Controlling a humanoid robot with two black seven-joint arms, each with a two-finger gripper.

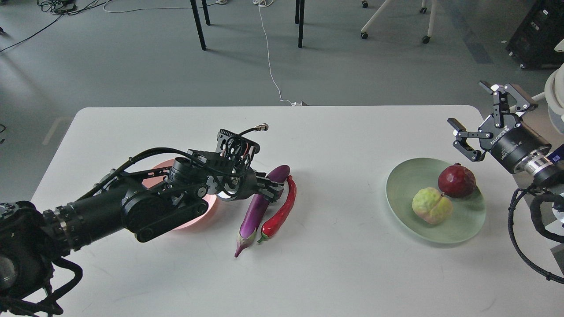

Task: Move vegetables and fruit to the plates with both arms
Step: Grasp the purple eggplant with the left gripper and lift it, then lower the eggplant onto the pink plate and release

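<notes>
left tool (274,190) touching eggplant (260,207) beside chili (282,209).

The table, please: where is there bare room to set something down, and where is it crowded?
Bare table lies between the red chili pepper and the green plate, along the far edge, and across the near edge. Crowded: the left gripper at the eggplant, beside the pink plate.
</notes>
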